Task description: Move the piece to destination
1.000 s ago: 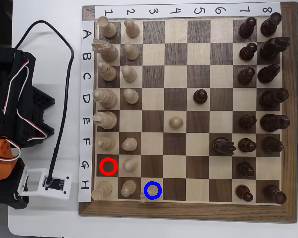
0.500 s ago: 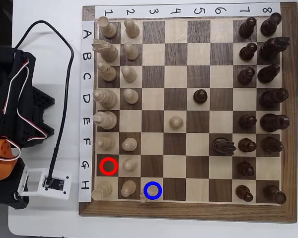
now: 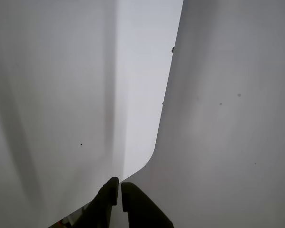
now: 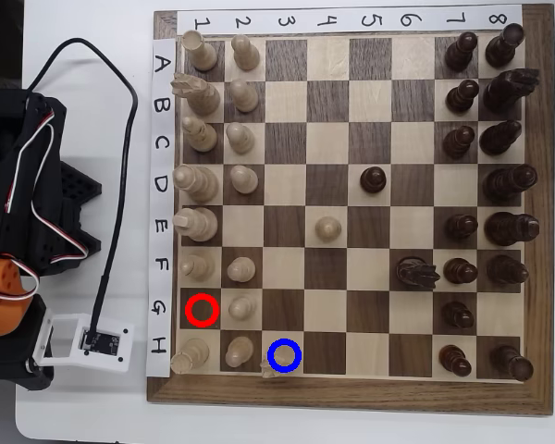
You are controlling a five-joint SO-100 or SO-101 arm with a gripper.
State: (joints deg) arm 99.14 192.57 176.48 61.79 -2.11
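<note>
One pale knight (image 4: 267,366) stands on the blue-ringed square (image 4: 296,340) in its middle, beside the H2 pawn (image 4: 237,350). In the wrist view the gripper (image 3: 118,187) fingers are nearly together, empty, over blank white surface.

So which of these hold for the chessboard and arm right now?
1. The red-ringed square holds a piece. False: it is bare.
2. The arm sits left of the board in the overhead view. True.
3. The gripper grips a pawn. False: its jaws are nearly together, nothing between.
4. A pale pawn stands alone on E4. True.
5. The pale knight fills the blue ring's middle. True: it sits in that square's middle.
</note>
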